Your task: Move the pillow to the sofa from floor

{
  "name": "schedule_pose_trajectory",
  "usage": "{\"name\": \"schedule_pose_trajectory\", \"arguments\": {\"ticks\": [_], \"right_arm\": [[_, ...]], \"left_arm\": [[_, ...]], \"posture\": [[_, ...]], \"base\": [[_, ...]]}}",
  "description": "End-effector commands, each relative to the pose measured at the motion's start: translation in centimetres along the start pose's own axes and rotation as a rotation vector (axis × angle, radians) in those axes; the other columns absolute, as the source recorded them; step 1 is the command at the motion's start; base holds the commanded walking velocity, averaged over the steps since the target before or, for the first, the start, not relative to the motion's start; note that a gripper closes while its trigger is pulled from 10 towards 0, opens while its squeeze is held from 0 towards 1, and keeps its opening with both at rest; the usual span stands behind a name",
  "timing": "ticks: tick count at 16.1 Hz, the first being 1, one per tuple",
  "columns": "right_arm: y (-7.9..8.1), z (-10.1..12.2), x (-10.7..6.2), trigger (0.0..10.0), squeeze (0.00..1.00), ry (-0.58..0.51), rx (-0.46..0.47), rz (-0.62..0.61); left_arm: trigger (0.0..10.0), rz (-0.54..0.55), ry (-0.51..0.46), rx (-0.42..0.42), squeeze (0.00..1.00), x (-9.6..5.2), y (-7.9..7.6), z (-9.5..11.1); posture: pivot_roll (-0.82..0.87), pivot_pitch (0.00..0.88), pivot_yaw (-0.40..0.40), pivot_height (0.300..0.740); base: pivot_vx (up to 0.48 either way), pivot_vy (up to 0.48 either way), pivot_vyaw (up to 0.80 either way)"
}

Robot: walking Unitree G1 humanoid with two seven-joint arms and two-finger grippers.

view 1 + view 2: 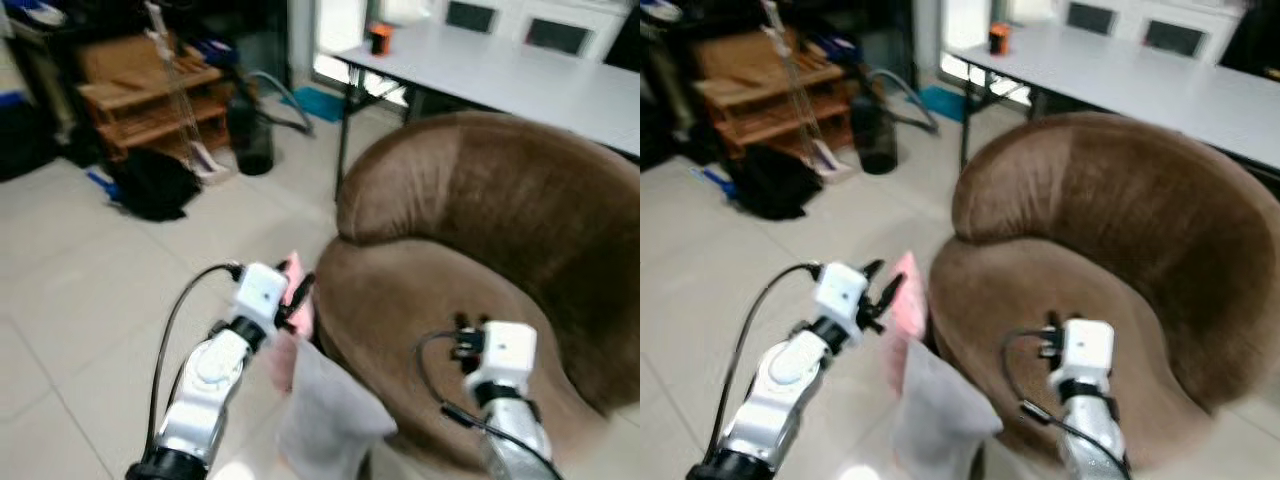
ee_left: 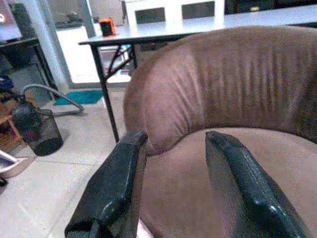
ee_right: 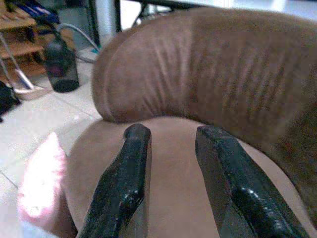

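Left eye view: brown sofa (image 1: 480, 260), pillow (image 1: 300, 390) and both grippers over pale floor tiles (image 1: 90, 280).

Pillow pink at top, white-grey lower down, standing against the sofa's front left edge, low in the picture between the two arms. Left gripper (image 1: 296, 296) at the pillow's pink upper corner, just beside the sofa edge; fingers (image 2: 114, 188) parted in the left wrist view, contact with the pillow not discernible. Right gripper (image 3: 168, 148) above the sofa seat, fingers apart with nothing between them, pink pillow corner off to one side in the right wrist view. Behind the sofa: white table (image 1: 520, 80) with small orange object (image 1: 379, 38). Far left: wooden shelf (image 1: 150, 100), black bag (image 1: 155, 185), dark bin (image 1: 250, 135).
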State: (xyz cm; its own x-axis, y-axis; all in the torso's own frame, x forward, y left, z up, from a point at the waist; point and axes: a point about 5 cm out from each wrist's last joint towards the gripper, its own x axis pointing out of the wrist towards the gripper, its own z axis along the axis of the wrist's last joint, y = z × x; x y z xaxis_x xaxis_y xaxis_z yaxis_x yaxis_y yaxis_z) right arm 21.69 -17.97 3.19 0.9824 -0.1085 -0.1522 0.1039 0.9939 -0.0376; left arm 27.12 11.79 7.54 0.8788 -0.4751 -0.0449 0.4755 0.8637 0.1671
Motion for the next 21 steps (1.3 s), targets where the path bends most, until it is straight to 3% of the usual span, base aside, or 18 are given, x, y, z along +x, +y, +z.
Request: {"name": "schedule_pose_trajectory", "arguments": {"ticks": [1, 7, 13, 16, 17, 18, 19, 20, 21], "right_arm": [[0.8, 0.4, 0.2, 10.0, 0.00, -0.011, 0.023, 0.024], [0.7, 0.6, -0.4, 10.0, 0.00, -0.030, 0.008, 0.054], [1.3, 0.8, 0.1, 10.0, 0.00, -0.043, 0.044, 0.055], [1.6, 0.8, 0.3, 10.0, 0.00, -0.045, 0.042, 0.077], [1.8, 0.9, 0.4, 10.0, 0.00, -0.051, 0.049, 0.105], [1.9, 0.9, 0.4, 10.0, 0.00, -0.052, 0.052, 0.114], [2.4, 1.0, 0.4, 10.0, 0.00, -0.058, 0.060, 0.169], [2.7, 1.0, 0.5, 10.0, 0.00, -0.059, 0.062, 0.203], [2.8, 0.9, 0.5, 10.0, 0.00, -0.056, 0.064, 0.212]], "left_arm": [[10.0, 0.000, 0.008, 0.016, 0.00, -0.2, 0.7, -0.1], [10.0, 0.001, -0.017, 0.023, 0.00, -1.7, 0.2, -1.2], [10.0, 0.102, -0.011, -0.026, 0.00, -3.3, 1.0, -2.0], [10.0, 0.207, -0.045, -0.047, 0.00, -3.5, 2.0, -1.6], [10.0, 0.281, -0.059, -0.130, 0.00, -3.6, 2.7, -1.5], [10.0, 0.285, -0.057, -0.159, 0.00, -3.6, 2.7, -1.6], [10.0, 0.217, -0.041, -0.343, 0.00, -3.7, 2.2, -2.1], [10.0, 0.097, -0.037, -0.395, 0.00, -4.0, 1.5, -2.2], [10.0, 0.060, -0.036, -0.398, 0.00, -4.2, 1.3, -2.2]], "posture": [[0.03, 0.012, -0.033, 0.735], [0.02, 0.024, -0.039, 0.675], [0.05, 0.020, -0.057, 0.620], [0.05, 0.020, -0.072, 0.590], [0.06, 0.024, -0.077, 0.575], [0.06, 0.024, -0.077, 0.570], [0.06, 0.030, -0.082, 0.555], [0.07, 0.040, -0.097, 0.545], [0.07, 0.040, -0.097, 0.540]], "base": [[0.000, 0.000, 0.00], [0.000, 0.000, 0.00], [0.000, 0.000, 0.00], [0.000, 0.000, 0.00], [0.000, 0.000, 0.00], [0.000, 0.000, 0.00], [0.000, 0.000, 0.00], [0.000, 0.000, 0.00], [0.000, 0.000, 0.00]]}}
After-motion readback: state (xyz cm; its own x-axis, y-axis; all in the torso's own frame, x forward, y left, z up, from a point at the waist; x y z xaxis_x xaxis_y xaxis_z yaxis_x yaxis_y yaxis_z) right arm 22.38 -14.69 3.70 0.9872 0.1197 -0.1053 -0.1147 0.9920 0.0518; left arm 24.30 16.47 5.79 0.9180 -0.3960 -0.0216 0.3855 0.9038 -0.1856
